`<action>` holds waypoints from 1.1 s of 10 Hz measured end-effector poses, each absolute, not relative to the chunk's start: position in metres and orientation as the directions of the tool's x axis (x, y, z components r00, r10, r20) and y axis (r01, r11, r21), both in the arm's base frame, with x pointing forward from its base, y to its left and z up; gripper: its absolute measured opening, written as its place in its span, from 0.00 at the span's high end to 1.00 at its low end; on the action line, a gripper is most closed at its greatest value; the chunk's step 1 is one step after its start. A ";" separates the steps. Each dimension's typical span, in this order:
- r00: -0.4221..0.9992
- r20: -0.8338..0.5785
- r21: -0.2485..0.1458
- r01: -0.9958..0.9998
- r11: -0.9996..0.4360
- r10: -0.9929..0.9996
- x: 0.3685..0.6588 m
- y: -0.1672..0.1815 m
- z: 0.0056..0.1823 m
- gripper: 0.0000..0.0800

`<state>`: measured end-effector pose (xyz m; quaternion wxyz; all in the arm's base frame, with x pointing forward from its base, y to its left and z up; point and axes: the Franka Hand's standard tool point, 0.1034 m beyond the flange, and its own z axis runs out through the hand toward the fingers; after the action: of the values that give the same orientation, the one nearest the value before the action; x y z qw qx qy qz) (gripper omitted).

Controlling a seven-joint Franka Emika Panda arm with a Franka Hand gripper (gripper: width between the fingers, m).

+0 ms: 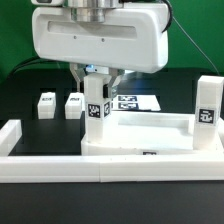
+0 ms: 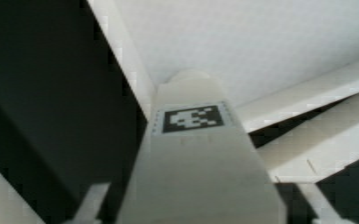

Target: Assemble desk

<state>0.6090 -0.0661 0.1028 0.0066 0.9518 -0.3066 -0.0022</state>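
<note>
Exterior view: the wide flat white plastic rimmed tabletop panel lies on the black table just behind the long low white border wall. One white square block leg already stands upright at its corner on the exterior view's right. Over the opposite corner hangs the gripper, its jaws part closed and clamped on the sides of a second white block leg, held upright. In the wrist view this held leg fills the gap between both fingers, its small black-and-white tag facing the camera. Two loose legs wait near the panel, toward the exterior view's left. The step looks like seating the held leg in that corner; whether it has bottomed out cannot be told. To do it well, hold the leg plumb over the corner, press straight down, and turn gently so the panel stays braced against the wall.
</note>
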 end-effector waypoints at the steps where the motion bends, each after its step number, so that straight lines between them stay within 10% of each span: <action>1: 0.820 0.000 0.016 -0.573 -0.820 -0.573 0.609 -0.066 0.103 0.61; 3: 0.820 -0.001 0.016 -0.572 -0.820 -0.572 0.609 -0.066 0.103 0.52; 5: 0.817 0.002 0.001 -0.576 -0.817 -0.576 0.607 -0.059 0.117 0.21; 11: 0.706 -0.034 -0.016 -0.709 -0.705 -0.708 0.591 -0.017 0.148 0.19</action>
<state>0.5909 -0.0170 0.1475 -0.0140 0.9234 -0.3835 -0.0124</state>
